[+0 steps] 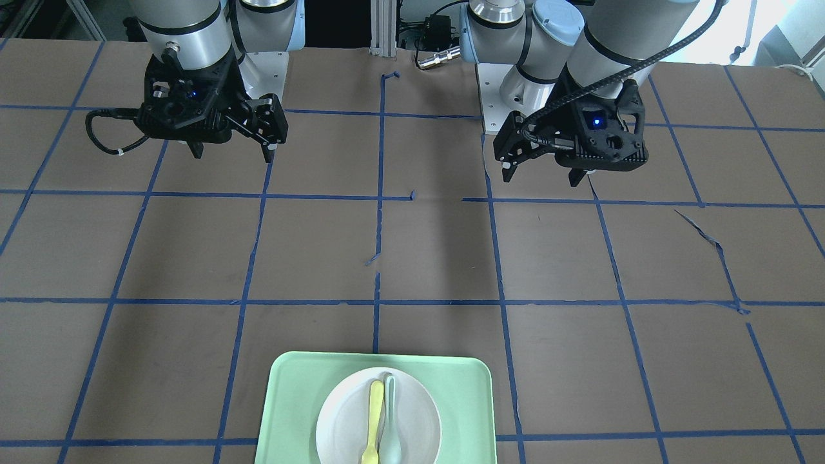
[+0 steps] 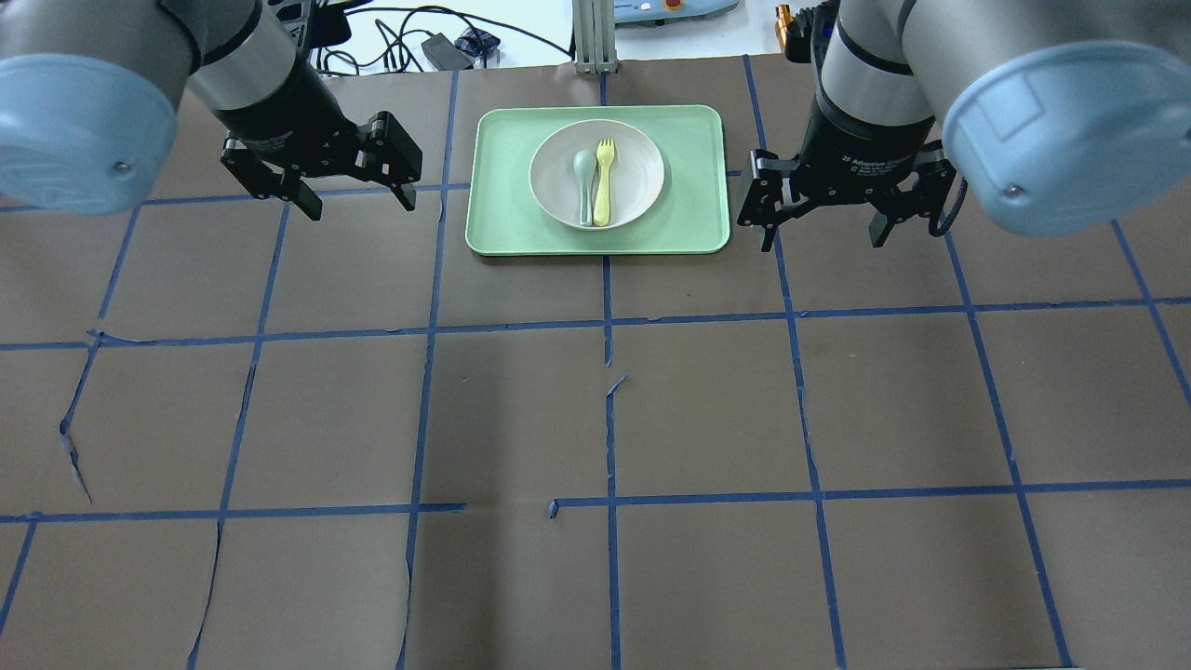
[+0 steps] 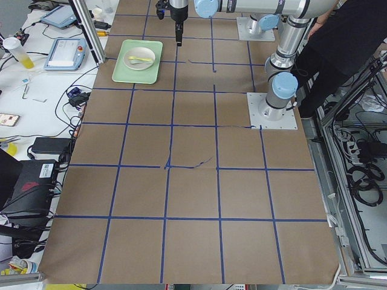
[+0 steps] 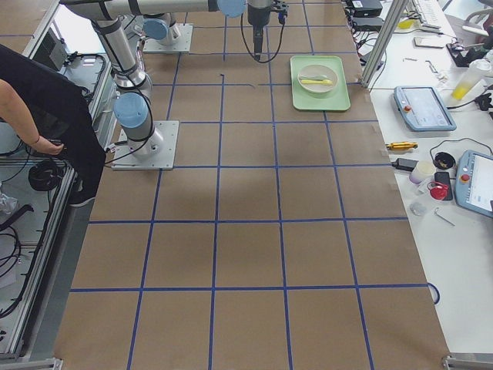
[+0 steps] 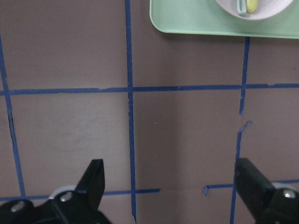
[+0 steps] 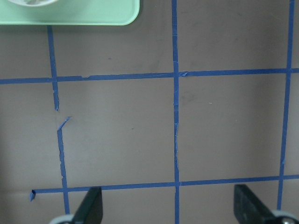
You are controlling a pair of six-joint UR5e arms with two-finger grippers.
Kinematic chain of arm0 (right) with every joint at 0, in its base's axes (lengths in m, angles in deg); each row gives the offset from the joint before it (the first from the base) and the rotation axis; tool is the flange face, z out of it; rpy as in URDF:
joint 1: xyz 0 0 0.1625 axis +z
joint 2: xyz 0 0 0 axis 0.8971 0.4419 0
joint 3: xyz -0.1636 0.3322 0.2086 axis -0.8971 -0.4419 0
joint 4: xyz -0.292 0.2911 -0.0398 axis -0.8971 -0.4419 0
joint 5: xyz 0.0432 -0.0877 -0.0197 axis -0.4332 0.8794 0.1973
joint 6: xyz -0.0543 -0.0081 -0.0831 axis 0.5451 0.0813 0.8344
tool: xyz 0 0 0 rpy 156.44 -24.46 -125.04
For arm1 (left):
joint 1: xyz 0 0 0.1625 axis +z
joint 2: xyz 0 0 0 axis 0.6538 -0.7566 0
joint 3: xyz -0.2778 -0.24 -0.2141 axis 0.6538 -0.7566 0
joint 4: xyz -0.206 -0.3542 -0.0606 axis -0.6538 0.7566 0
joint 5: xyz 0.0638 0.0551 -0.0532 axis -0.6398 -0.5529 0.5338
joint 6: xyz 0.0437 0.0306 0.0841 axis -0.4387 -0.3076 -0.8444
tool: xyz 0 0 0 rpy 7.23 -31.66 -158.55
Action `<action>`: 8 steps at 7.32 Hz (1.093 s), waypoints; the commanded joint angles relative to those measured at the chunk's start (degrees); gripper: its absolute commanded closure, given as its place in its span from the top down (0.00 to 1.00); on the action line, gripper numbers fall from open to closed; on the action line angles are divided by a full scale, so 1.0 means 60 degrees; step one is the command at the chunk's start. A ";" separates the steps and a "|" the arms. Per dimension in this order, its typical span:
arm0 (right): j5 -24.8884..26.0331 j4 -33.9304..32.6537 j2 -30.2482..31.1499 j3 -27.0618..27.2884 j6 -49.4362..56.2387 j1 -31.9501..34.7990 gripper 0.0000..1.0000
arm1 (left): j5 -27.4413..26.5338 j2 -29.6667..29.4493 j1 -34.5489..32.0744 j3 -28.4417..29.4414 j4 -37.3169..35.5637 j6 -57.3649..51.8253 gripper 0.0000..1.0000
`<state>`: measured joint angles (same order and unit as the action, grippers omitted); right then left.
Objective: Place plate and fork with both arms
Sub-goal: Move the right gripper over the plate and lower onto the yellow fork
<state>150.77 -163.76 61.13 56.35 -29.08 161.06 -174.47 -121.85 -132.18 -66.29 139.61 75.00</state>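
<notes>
The white plate sits in the middle of the mint-green tray at the table's far edge. The yellow fork lies in the plate beside a pale grey-green spoon, tines pointing away from the robot. My left gripper is open and empty, hovering left of the tray. My right gripper is open and empty, hovering right of the tray. The front-facing view shows the plate, fork, left gripper and right gripper. The left wrist view shows the tray corner.
The table is covered in brown paper with a blue tape grid. An aluminium post and cables stand just behind the tray. White benches with tablets and tools flank the table's far side. A person stands by the robot bases.
</notes>
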 commanded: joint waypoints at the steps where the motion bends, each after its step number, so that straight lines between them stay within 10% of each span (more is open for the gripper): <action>1: 0.0122 -0.0305 -0.0001 0.0029 0.0010 0.0030 1.00 | -0.0361 0.0266 -0.0024 -0.0216 0.0165 0.0634 1.00; 6: 0.0152 -0.1757 -0.1810 -0.0450 0.0126 0.0394 1.00 | -0.0419 0.0018 -0.0024 -0.0217 -0.0026 0.0874 1.00; 8: 0.0079 -0.1831 -0.4600 -0.2785 -0.0004 0.0950 1.00 | -0.0361 -0.0012 -0.0024 -0.0216 -0.0026 0.0889 1.00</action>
<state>151.40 -174.32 43.61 47.64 -28.75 164.68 -176.78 -121.89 -132.33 -67.56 139.46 80.29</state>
